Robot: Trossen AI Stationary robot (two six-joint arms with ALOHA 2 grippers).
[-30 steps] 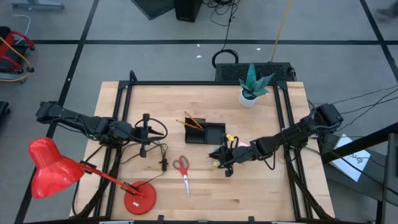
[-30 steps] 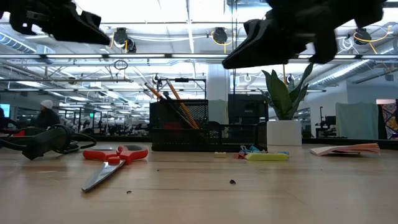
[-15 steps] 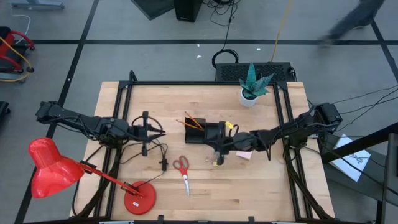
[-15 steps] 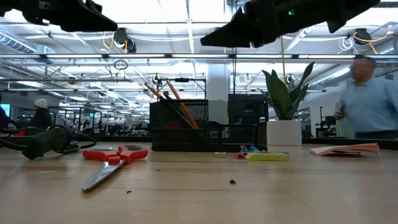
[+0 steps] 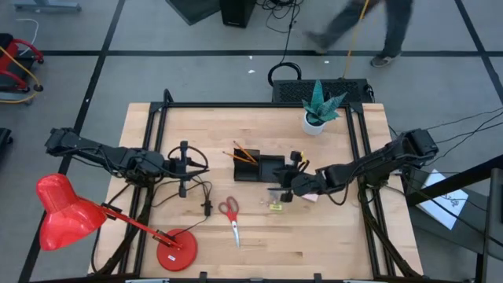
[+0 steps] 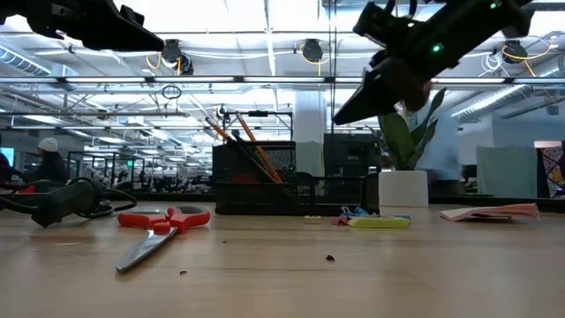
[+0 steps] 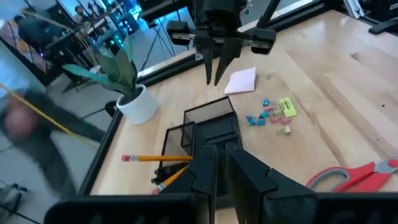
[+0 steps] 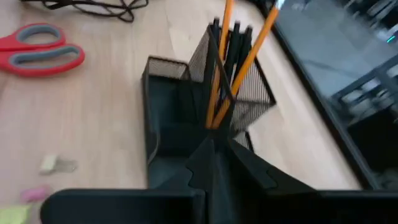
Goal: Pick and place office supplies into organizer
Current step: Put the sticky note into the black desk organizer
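The black mesh organizer [image 5: 259,167] stands mid-table with orange pencils [image 8: 230,62] and black pens upright in its taller compartment. My right gripper [image 8: 214,146] hovers above the organizer's right side [image 7: 214,79], tilted downward, shut, with nothing visible between its fingers. The red-handled scissors [image 5: 230,216] lie flat near the front. Blue clips [image 7: 261,117], a yellow piece [image 7: 286,107] and the pink sticky-note pad [image 7: 242,79] lie on the wood beside the organizer. My left gripper [image 7: 221,168] [image 5: 182,167] waits in the air left of the organizer, shut and empty.
A red desk lamp [image 5: 67,212] stands at the near left and black cables [image 5: 196,185] lie below my left gripper. A white plant pot [image 5: 316,122] is at the far right. A person walks past beyond the table's far edge.
My right gripper has left the small pieces near the front and gone toward the far edge, over the organizer's right side, rolling its wrist as it went. Things on the table have stayed put.
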